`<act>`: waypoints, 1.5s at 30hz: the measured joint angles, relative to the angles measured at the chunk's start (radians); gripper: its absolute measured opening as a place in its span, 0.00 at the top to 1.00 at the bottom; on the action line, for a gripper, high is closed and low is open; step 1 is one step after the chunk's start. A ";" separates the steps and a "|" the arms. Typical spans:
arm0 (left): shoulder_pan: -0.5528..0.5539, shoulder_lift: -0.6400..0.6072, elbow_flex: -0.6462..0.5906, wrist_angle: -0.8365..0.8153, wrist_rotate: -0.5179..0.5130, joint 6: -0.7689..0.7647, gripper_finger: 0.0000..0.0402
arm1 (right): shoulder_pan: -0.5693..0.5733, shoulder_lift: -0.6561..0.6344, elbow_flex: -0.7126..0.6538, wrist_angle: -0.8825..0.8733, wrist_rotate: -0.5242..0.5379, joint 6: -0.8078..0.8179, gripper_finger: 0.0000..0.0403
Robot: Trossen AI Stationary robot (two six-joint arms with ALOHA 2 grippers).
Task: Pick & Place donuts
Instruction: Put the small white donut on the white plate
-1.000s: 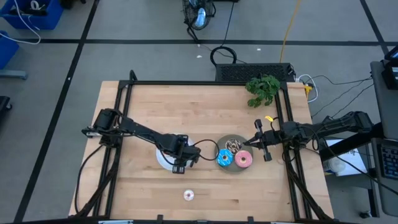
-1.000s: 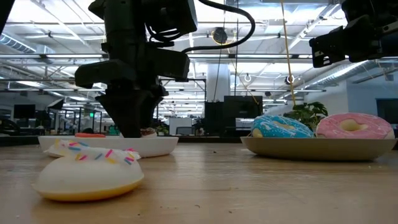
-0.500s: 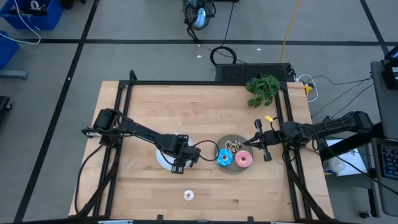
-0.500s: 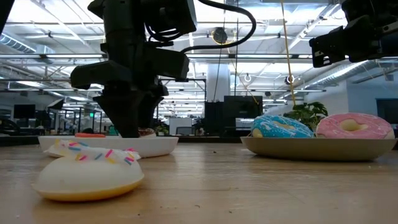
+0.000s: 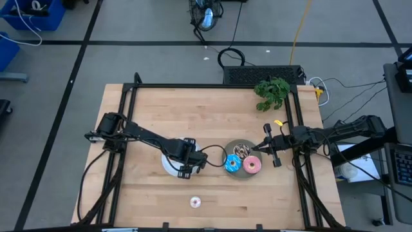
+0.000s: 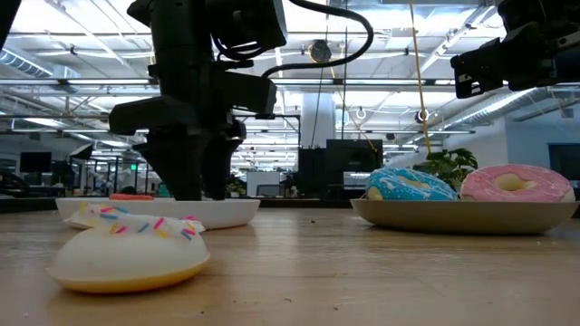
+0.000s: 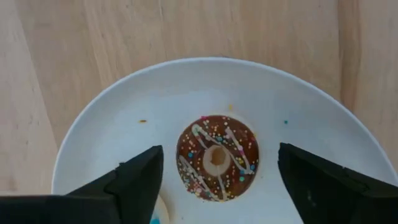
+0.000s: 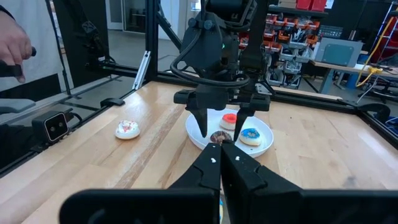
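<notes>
My left gripper (image 7: pixel 217 180) is open and hangs over the white plate (image 7: pixel 124 118). Its fingers stand wide on either side of the mini brown donut (image 7: pixel 217 157), which lies flat on the plate untouched. The mini red donut (image 8: pixel 229 119) and mini blue donut (image 8: pixel 250 134) lie on the same plate. The pale mini donut (image 5: pixel 195 202) lies on the bare wood near the near edge. The blue-iced (image 5: pixel 232 164), pink-iced (image 5: pixel 252 165) and drizzled brown donuts (image 5: pixel 241 151) rest on the grey plate (image 6: pixel 467 215). My right gripper (image 8: pixel 221 158) is shut and waits beside the grey plate's right side.
A green plant (image 5: pixel 272 92) stands at the far right corner of the table. A black frame (image 5: pixel 212 86) runs along the table's edges. A person's hand (image 8: pixel 12 50) shows in the room beyond the table. Open wood lies across the far half and the near left.
</notes>
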State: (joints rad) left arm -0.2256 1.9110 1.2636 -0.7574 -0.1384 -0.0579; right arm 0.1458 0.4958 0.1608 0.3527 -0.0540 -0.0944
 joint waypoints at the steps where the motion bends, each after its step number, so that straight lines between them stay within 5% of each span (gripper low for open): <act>1: 0.000 0.000 0.000 0.000 -0.002 0.003 0.20 | 0.000 0.000 0.000 0.000 0.000 0.000 1.00; 6: 0.000 0.001 0.017 -0.034 -0.005 0.034 0.17 | 0.000 0.000 0.000 0.000 0.000 0.000 1.00; 13: 0.000 0.001 0.195 -0.263 -0.090 -0.063 0.20 | 0.000 0.000 0.000 0.001 0.000 0.000 1.00; 23: -0.084 0.001 0.427 -0.358 0.022 -0.277 0.39 | 0.000 0.000 0.000 0.001 0.000 0.000 1.00; 30: -0.225 0.000 0.431 -0.348 0.016 -0.338 0.72 | 0.000 0.000 0.000 0.001 0.000 0.000 1.00; 35: -0.324 0.000 0.366 -0.216 -0.170 -0.259 0.96 | 0.000 0.000 0.000 0.002 0.000 0.000 1.00; 45: -0.351 0.000 0.215 0.066 -0.120 -0.341 0.98 | 0.000 0.000 0.000 0.009 0.000 0.002 1.00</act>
State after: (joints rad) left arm -0.5766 1.9110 1.4790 -0.6918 -0.2582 -0.3988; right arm 0.1456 0.4957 0.1608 0.3618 -0.0540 -0.0921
